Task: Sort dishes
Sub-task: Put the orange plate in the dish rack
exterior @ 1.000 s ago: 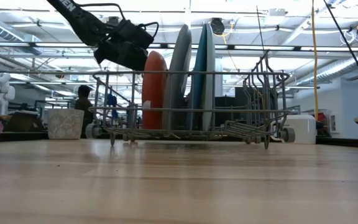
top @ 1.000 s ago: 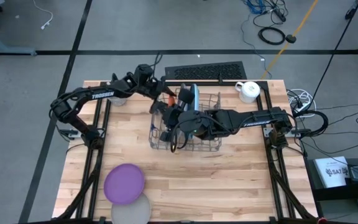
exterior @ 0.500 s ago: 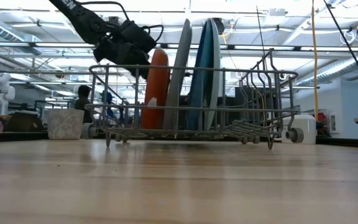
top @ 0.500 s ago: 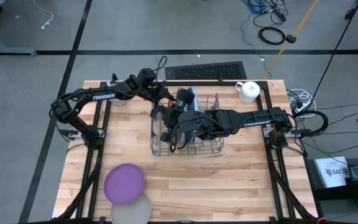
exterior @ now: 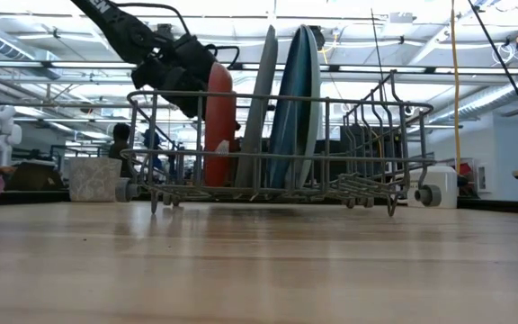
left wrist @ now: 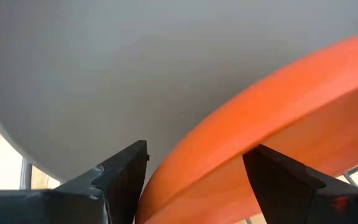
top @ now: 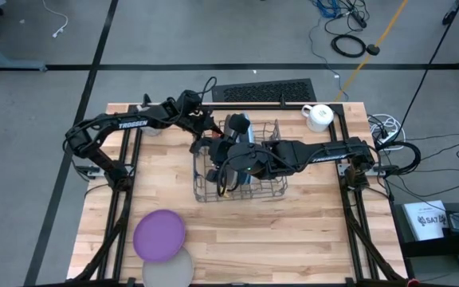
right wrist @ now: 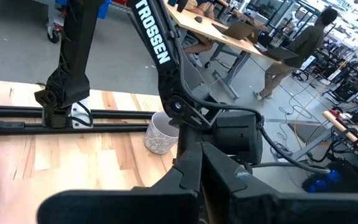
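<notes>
Lowered since before, left pincer is open around the orange plate in the rack; right pincer clenched

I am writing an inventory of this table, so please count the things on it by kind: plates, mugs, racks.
Plates: 6 (orange plate, grey plate and two blue plates upright in the rack; purple plate and whitish plate flat on the table)
Mugs: 2 (white mug, grey mug)
Rack: 1
Total: 9
</notes>
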Controlling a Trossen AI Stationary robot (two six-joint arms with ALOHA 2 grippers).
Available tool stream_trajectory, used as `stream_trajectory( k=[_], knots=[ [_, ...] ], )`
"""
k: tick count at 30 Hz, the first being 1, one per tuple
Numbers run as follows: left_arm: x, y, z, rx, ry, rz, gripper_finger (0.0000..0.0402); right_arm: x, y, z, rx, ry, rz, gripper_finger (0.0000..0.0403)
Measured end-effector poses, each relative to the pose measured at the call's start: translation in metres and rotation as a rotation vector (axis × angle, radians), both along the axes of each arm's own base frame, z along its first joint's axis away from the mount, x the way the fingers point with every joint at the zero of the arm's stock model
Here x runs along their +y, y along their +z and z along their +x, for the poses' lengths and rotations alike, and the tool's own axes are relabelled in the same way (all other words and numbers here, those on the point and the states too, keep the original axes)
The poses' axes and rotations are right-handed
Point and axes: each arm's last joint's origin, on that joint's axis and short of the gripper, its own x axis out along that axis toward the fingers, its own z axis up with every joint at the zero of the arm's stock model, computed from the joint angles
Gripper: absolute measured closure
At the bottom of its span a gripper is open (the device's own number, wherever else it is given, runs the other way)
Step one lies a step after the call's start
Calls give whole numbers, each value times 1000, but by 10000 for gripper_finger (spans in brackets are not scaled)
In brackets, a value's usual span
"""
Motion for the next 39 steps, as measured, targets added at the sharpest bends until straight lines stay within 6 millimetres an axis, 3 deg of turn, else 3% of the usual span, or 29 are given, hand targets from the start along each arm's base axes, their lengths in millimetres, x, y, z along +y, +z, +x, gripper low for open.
stream_trajectory(
  k=[14,31,39],
  knots=[
    [-7,24,-10,-30,27,136,136,0,-1,0,18,3,-11,403],
    [-33,58,-34,47,158,273,136,-1,2,-3,21,8,-25,403],
    [-53,84,-50,80,465,363,136,2,15,-19,33,23,-33,403]
  ],
)
